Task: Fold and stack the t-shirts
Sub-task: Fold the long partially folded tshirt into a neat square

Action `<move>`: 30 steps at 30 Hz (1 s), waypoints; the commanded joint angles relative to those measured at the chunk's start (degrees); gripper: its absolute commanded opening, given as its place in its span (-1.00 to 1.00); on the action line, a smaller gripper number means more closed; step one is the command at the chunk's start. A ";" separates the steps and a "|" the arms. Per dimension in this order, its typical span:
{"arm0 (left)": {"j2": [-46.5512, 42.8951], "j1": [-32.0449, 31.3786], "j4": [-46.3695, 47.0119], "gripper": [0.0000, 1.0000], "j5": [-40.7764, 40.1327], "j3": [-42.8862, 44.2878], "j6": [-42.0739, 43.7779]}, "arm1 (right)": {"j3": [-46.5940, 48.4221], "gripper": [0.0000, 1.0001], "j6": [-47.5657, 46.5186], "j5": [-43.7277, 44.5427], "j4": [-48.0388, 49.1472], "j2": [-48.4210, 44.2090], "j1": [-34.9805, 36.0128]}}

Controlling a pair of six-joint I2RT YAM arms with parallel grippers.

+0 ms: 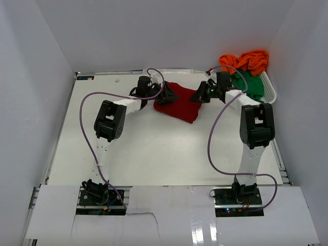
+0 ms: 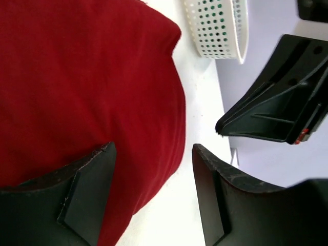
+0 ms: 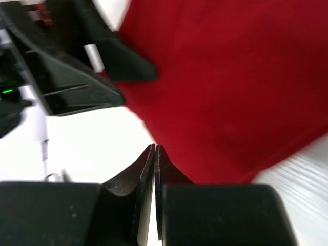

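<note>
A dark red t-shirt (image 1: 177, 105) lies folded on the white table, toward the back. My left gripper (image 1: 169, 95) is at its left edge. In the left wrist view the left gripper (image 2: 154, 149) is open and straddles the hem of the red t-shirt (image 2: 77, 77), one finger over the cloth and one over bare table. My right gripper (image 1: 198, 96) is at the shirt's right edge. In the right wrist view the right gripper (image 3: 155, 146) is shut, its tips beside the border of the red t-shirt (image 3: 230, 77), with no cloth showing between them. A green t-shirt (image 1: 249, 84) and an orange t-shirt (image 1: 247, 60) are heaped in the basket.
The white lattice basket (image 1: 270, 91) stands at the back right against the wall; its rim shows as basket (image 2: 215, 25) in the left wrist view. White walls enclose the table on three sides. The two grippers face each other closely across the shirt.
</note>
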 commanded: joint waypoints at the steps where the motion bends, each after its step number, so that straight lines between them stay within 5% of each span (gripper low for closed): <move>1: -0.44 0.20 7.12 0.43 5.23 0.94 -4.19 | -0.45 -0.85 7.75 -13.98 10.82 4.02 0.35; 8: 1.32 0.73 5.55 0.44 0.68 -2.40 -3.58 | 7.27 -0.85 7.59 -15.41 3.55 15.90 2.45; 15: 0.27 0.82 -2.90 0.47 -11.27 -3.98 4.33 | 12.82 -0.84 4.08 -5.22 -9.90 22.85 3.25; 20: 0.35 0.82 -8.26 0.49 -17.52 -3.28 6.36 | 10.89 -0.83 3.90 -4.34 -7.09 18.73 3.25; 23: 0.36 0.82 -10.19 0.49 -20.08 -2.32 6.71 | 13.87 -0.51 2.49 -6.00 -6.48 16.09 3.33; 30: 0.27 0.64 -13.36 0.50 -24.74 -1.87 7.33 | 17.22 -0.27 -0.41 -6.19 -4.45 4.07 3.25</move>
